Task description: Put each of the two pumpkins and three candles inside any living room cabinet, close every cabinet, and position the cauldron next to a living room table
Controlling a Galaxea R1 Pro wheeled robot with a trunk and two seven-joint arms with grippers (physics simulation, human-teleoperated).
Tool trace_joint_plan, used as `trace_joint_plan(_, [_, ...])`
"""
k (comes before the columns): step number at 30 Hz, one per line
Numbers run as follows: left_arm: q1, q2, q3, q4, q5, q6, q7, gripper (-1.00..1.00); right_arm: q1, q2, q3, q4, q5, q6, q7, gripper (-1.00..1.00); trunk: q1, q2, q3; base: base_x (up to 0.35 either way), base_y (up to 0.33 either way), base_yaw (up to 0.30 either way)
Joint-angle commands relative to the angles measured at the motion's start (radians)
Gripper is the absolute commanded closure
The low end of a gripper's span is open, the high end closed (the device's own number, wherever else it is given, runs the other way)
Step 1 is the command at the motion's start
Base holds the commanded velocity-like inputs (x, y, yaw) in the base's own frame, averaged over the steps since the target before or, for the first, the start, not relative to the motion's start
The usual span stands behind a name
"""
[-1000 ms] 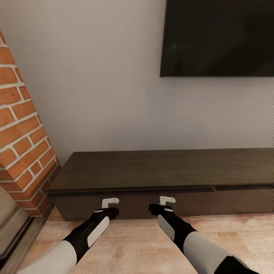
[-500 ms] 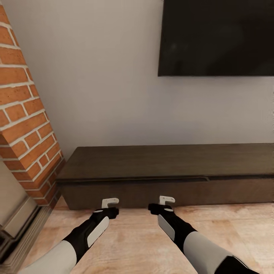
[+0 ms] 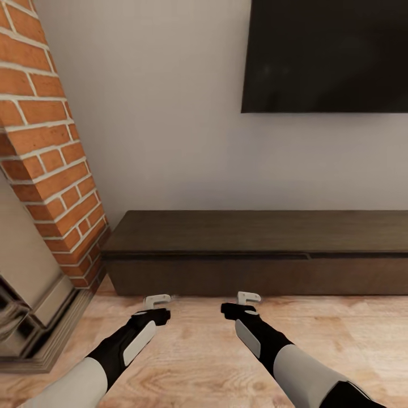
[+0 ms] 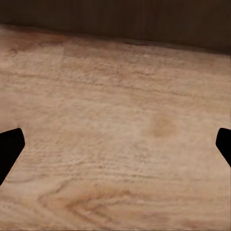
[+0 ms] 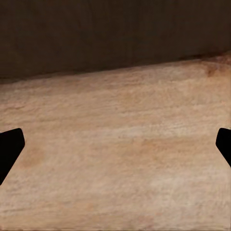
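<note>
Head view: the cabinet [image 3: 255, 252], a long low dark brown unit, stands against the pale wall [image 3: 158, 113] and runs from about 9 o'clock of frame centre out past the 3 o'clock edge. Its drawer fronts sit flush and shut. Both grippers hang over the wooden floor [image 3: 198, 351] just in front of the cabinet base, at about 6 o'clock of the frame.

The left gripper [image 3: 157, 301] lies at 7 o'clock, its pale tip near the lower edge of the cabinet front without touching it. The right gripper [image 3: 248, 298] lies at 5 o'clock, equally near the front and also apart from it. The cabinet is at 12 o'clock from each gripper.

Left wrist view: the two dark fingertips [image 4: 9, 149] stand at opposite frame edges, spread wide, with bare floor between them and nothing held. Right wrist view: the fingertips [image 5: 9, 147] are likewise spread wide over bare floor, with the dark cabinet front [image 5: 110, 33] across the far side.

A brick fireplace column [image 3: 45, 147] bounds the cabinet's left end at 9 o'clock. A dark television [image 3: 326, 54] hangs on the wall at 1 o'clock. Open floor extends toward 6 o'clock and 4 o'clock.
</note>
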State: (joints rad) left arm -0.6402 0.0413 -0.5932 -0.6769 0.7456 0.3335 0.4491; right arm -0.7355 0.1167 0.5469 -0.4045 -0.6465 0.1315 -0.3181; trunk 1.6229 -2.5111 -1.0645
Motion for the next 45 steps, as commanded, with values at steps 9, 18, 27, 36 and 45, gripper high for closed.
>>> trace_joint_plan(9, [-0.001, 0.042, 0.108, -0.011, 0.019, 0.116, 0.007, -1.0, -0.001, 0.0, 0.009, -0.001, -0.005, 0.01, -0.01, -1.0, -0.001, 0.0, -0.001, -0.229, 0.0, 0.27])
trace_joint_plan(18, [-0.001, 0.035, 0.157, -0.029, 0.02, 0.137, 0.006, -1.0, -0.001, 0.001, 0.01, -0.001, -0.005, 0.013, -0.009, -1.0, -0.001, 0.0, -0.001, -0.074, 0.0, 0.276])
trace_joint_plan(27, [-0.001, 0.037, 0.164, -0.063, 0.026, 0.211, 0.006, -1.0, -0.001, 0.001, 0.01, 0.0, -0.005, 0.013, -0.009, -1.0, -0.004, 0.001, 0.026, -0.003, 0.0, 0.276])
trace_joint_plan(36, [-0.001, 0.042, 0.262, -0.064, 0.065, 0.233, 0.008, -1.0, -0.001, 0.001, 0.01, 0.0, -0.007, 0.013, -0.009, -1.0, -0.008, 0.003, 0.061, 0.0, 0.0, 0.276])
trace_joint_plan(45, [-0.001, 0.042, 0.271, -0.063, 0.068, 0.234, 0.008, -1.0, -0.001, 0.001, 0.011, 0.0, -0.007, 0.013, -0.009, -1.0, -0.012, 0.005, 0.096, -0.015, 0.014, 0.276])
